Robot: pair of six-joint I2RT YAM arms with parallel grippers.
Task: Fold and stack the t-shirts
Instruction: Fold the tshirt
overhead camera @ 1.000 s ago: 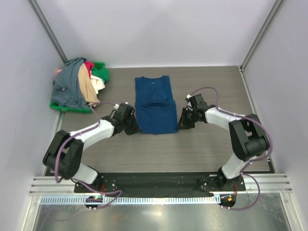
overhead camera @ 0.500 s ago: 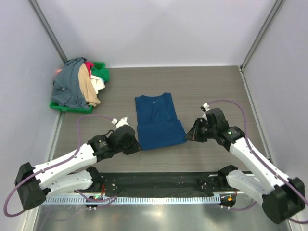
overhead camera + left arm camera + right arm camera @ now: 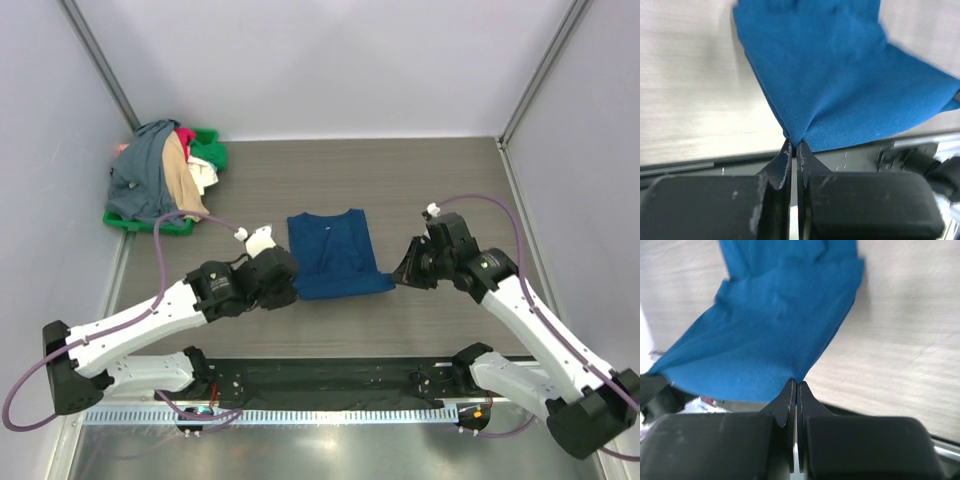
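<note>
Jaws pressed together — left gripper [image 3: 794, 144] and right gripper [image 3: 794, 383] pinch blue t-shirt [image 3: 335, 256] corners.

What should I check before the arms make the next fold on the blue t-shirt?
1. Left gripper shut on the near left corner of the blue t-shirt: ok.
2. Right gripper shut on the near right corner: ok.
3. Near hem runs roughly straight between the two grippers: ok.
4. Each grip holds every cloth layer at its corner: cannot tell.
5. Pile of other t-shirts on the green tray lies apart from the blue t-shirt: ok.
</note>
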